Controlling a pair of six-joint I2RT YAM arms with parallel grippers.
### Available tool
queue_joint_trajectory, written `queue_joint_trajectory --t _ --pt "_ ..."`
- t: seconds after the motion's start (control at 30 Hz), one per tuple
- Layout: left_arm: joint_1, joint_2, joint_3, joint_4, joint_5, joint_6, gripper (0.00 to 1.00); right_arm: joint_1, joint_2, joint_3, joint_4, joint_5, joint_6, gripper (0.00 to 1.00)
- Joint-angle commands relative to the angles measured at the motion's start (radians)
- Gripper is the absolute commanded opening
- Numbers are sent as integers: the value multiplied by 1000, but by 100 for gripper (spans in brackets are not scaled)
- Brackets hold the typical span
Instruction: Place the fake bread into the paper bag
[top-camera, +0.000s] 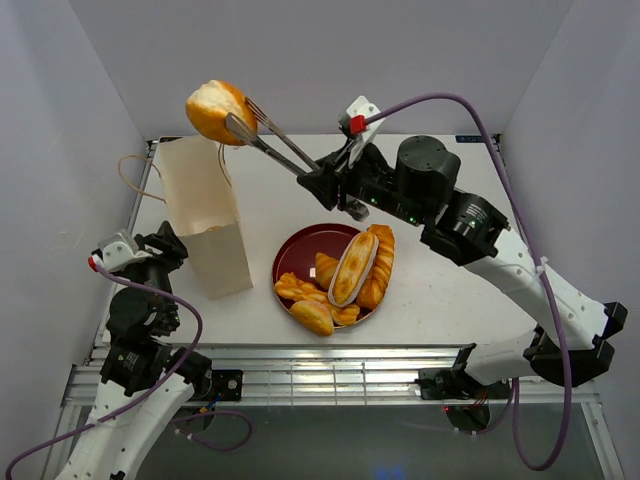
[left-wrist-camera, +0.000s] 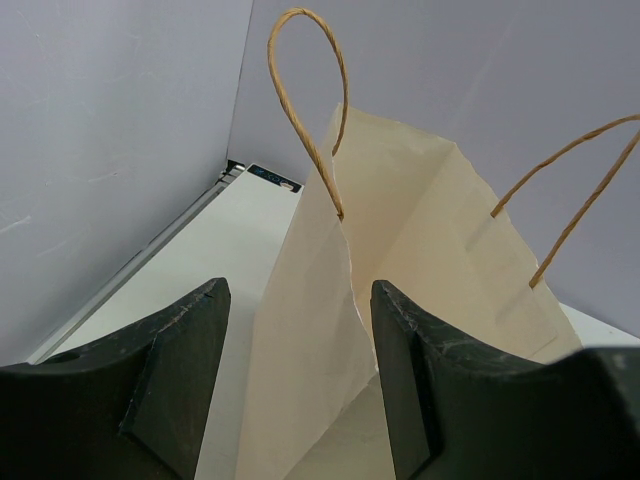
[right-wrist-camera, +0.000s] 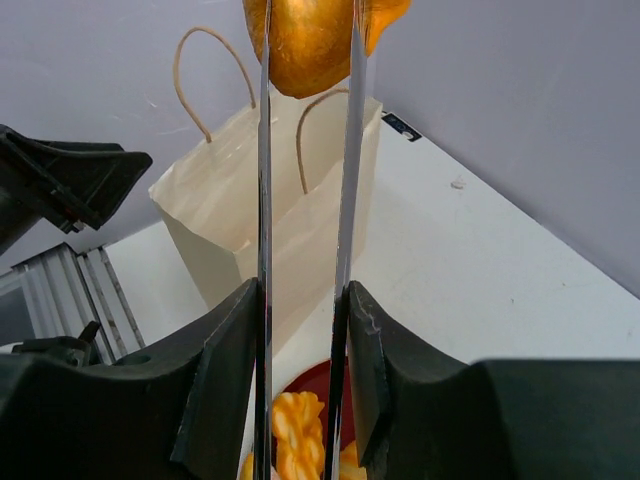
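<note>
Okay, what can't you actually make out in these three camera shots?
- Inside of the paper bag: no view reaches its bottom; the left wrist view shows only the upper wall.
- Bun in the tongs: cut off by the right wrist view's top edge.
- Bread on the plate: right wrist view, mostly behind the right gripper.
- Left gripper touching the bag? Left wrist view unclear.

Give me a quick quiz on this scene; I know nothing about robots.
1. True or false: the right pincer pinches the bun directly.
2. Where is the bun? A) inside the paper bag B) in the air near the bag C) on the table.
3. Fill in: the other breads lie on a dark red ____.
Key: 1 false, it holds tongs that clamp the bun; 2 B; 3 plate.
</note>
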Motion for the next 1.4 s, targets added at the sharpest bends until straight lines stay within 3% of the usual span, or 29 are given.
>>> queue_joint_trajectory --t 0.0,0.3,0.63,0.97,1.37 --pt "-5 4 -4 0 19 -1 69 26 48 88 146 -51 -5 8" --pt "-5 1 -4 2 24 -2 69 80 124 44 212 -83 24 8" --pt "-5 4 -6 0 32 -5 69 84 82 -188 313 -71 64 8" --pt "-5 9 -6 0 38 -7 69 86 46 -274 325 -74 78 8" --pt "-5 10 -4 -1 41 -7 69 86 52 -280 296 -80 83 33"
